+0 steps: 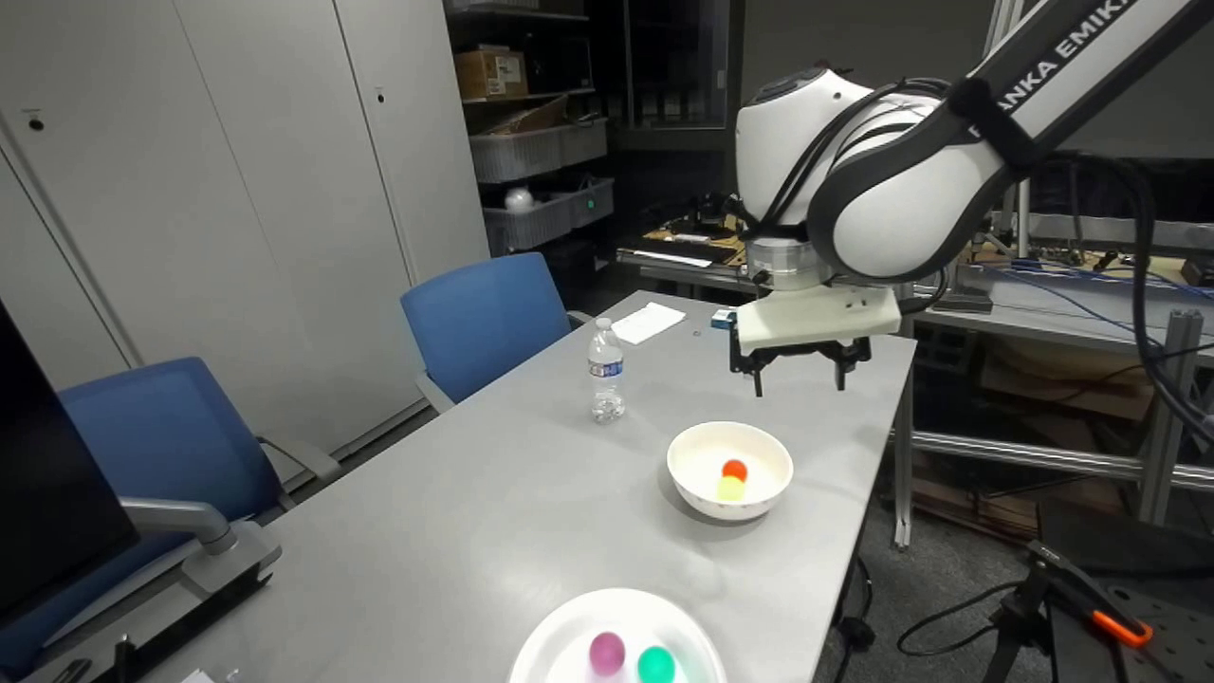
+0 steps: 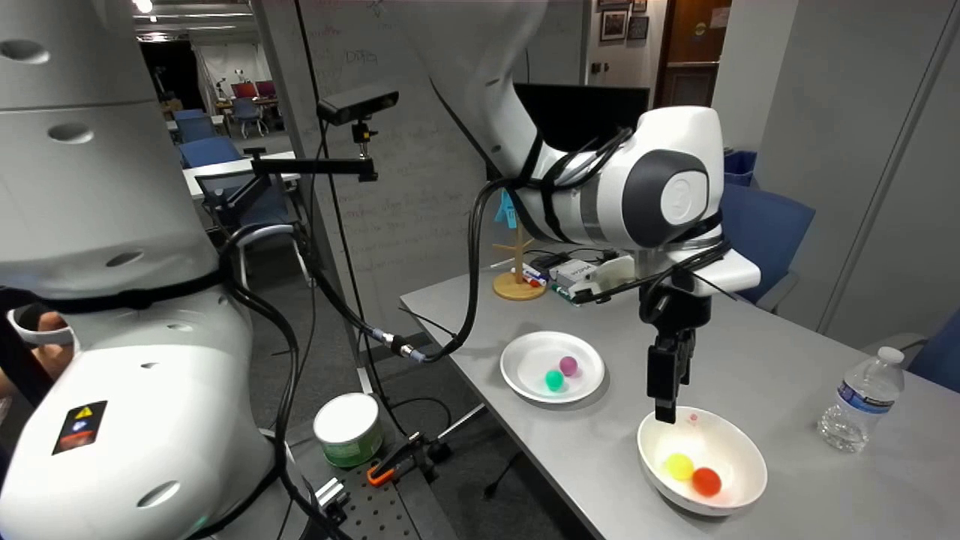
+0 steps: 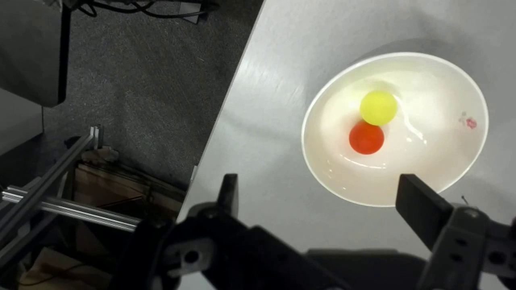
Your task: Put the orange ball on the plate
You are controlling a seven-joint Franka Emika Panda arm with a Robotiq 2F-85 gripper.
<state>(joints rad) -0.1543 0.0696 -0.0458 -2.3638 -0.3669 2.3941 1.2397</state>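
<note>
The orange ball [image 3: 366, 137] lies in the bowl [image 3: 435, 161], close up to the yellow ball [image 3: 378, 108]; the two overlap in the wrist view, so whether they truly touch I can't tell. The gripper [image 1: 800, 387] hangs over the bench [image 1: 455, 531] holding nothing, its fingers [image 3: 423, 209] well apart, and isn't lined up with the orange ball.

The likeliest slip is taking the yellow ball too, or shoving the orange one away, because they sit so close. Spread this wide, a finger could also land on the bowl's rim or sloping wall on the way down and tip or slide it. A pinch above the ball's middle would probably squirt it loose. On the plate [image 1: 555, 636], the pink ball [image 2: 568, 366] and teal ball [image 2: 554, 380] take up room; a drop from height could strike one, and the shallow rim may not stop a roll.

The plate is cut off at the bottom of an exterior view and missing from the wrist view. In an exterior view the near finger [image 2: 664, 379] largely masks its partner and covers a bit of the bowl's rim. The balls show as flat colour, so how slippery they are can't be judged.
</note>
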